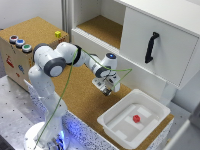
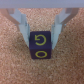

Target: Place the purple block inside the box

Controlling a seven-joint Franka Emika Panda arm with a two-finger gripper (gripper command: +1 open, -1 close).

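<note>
The purple block, a dark cube with yellow letters, shows in the wrist view against the cork surface. My gripper is shut on it, one grey finger pressed against each side. In the exterior view my gripper hangs low over the cork tabletop, and the block itself is hard to make out there. The box, a shallow white tray, lies toward the exterior view's right of the gripper, a short way off.
A small red object lies inside the box. A wooden box with coloured buttons stands at the exterior view's left, with a yellow cube on top of it. A white cabinet with a black handle and an open shelf rises at the back.
</note>
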